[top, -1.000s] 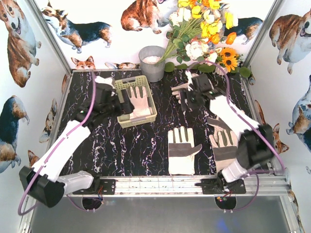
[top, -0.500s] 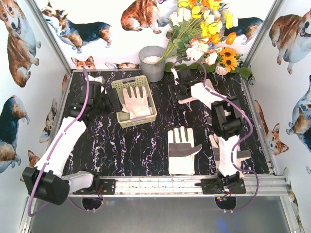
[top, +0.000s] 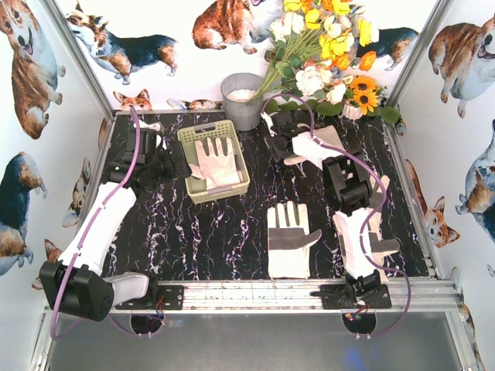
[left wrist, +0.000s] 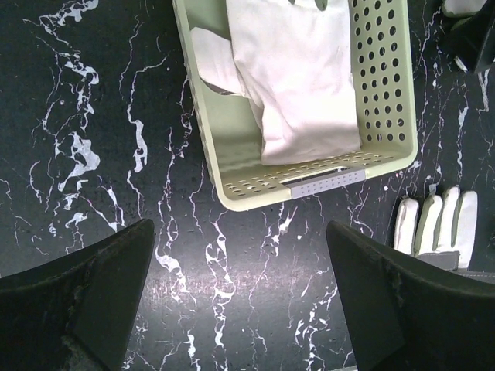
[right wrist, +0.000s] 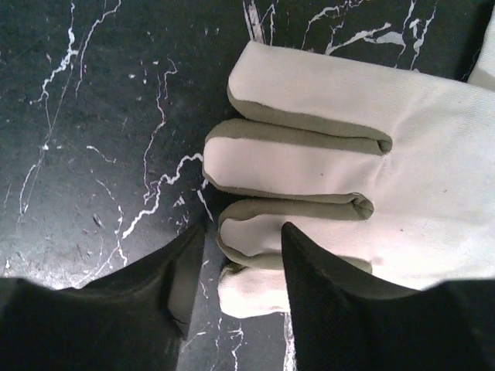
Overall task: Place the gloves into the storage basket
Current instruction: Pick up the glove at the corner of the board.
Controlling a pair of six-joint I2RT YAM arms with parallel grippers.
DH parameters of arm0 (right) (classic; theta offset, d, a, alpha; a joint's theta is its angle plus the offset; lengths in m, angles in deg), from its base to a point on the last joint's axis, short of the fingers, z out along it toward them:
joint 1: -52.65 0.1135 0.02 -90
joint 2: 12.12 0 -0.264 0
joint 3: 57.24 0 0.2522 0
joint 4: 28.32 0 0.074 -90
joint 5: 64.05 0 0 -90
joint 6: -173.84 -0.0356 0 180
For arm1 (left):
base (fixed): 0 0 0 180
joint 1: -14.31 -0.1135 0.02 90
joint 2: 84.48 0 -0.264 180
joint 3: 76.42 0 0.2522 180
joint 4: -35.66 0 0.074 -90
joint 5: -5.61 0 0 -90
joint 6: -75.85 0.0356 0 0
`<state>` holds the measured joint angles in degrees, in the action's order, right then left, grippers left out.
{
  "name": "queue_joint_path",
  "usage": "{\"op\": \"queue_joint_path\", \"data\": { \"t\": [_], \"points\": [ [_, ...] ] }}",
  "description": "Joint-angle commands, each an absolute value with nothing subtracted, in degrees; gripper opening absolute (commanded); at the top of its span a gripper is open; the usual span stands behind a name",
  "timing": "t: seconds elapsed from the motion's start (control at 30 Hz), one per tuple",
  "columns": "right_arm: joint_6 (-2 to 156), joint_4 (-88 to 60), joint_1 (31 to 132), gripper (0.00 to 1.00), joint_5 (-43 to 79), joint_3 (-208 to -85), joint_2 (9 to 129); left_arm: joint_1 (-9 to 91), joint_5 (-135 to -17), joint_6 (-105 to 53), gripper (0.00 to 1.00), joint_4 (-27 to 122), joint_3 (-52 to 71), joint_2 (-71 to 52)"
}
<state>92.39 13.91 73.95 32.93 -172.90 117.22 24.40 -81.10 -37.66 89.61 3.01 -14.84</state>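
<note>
The pale yellow-green storage basket (top: 236, 154) (left wrist: 255, 197) stands at the back left with one cream glove (top: 216, 161) (left wrist: 294, 77) lying in it. My left gripper (top: 176, 161) (left wrist: 240, 294) hangs open and empty just left of the basket. Another glove (top: 321, 143) (right wrist: 348, 154) lies at the back right. My right gripper (top: 277, 137) (right wrist: 240, 270) is low over its fingertips, jaws partly closed either side of one fingertip, with a small gap left. Two more gloves lie near the front: one in the middle (top: 290, 236) (left wrist: 433, 224), one (top: 363, 239) under the right arm.
A grey metal bucket (top: 242, 100) stands behind the basket. A bunch of artificial flowers (top: 325, 46) leans over the back right corner. Walls printed with corgis close in the black marbled table (top: 193, 232) on three sides.
The left gripper has drawn back leftward from the basket, leaving the glove inside. The right arm has swung toward the back glove and its jaws have narrowed around the fingertips.
</note>
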Motion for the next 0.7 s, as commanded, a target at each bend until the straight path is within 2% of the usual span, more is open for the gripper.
{"op": "queue_joint_path", "data": {
  "t": [0.0, 0.17, 0.27, 0.33, 0.4, 0.67],
  "points": [
    [95.5, 11.4, 74.6, 0.43, 36.1, -176.6, 119.0, 23.4, -79.9, -37.0, 0.86, 89.7, 5.0, -14.0],
    [96.8, 14.0, 74.6, 0.25, 35.3, -176.9, 119.6, 23.4, -80.0, -37.8, 0.86, 89.3, 4.6, -14.9],
    [95.4, 17.4, 74.6, 0.1, 34.2, -176.7, 118.9, 23.4, -80.3, -38.3, 0.86, 89.3, 3.7, -16.2],
    [94.7, 18.0, 74.6, 0.04, 33.4, -174.7, 117.5, 23.4, -80.5, -38.6, 0.86, 89.4, 3.1, -17.2],
    [94.2, 17.4, 74.6, 0.0, 32.0, -171.5, 115.3, 23.4, -80.5, -39.0, 0.86, 89.3, 2.8, -18.1],
    [91.9, 17.2, 74.7, 0.0, 26.7, -158.3, 101.7, 23.4, -78.2, -38.7, 0.86, 89.2, 1.6, -20.7]
  ]
}}
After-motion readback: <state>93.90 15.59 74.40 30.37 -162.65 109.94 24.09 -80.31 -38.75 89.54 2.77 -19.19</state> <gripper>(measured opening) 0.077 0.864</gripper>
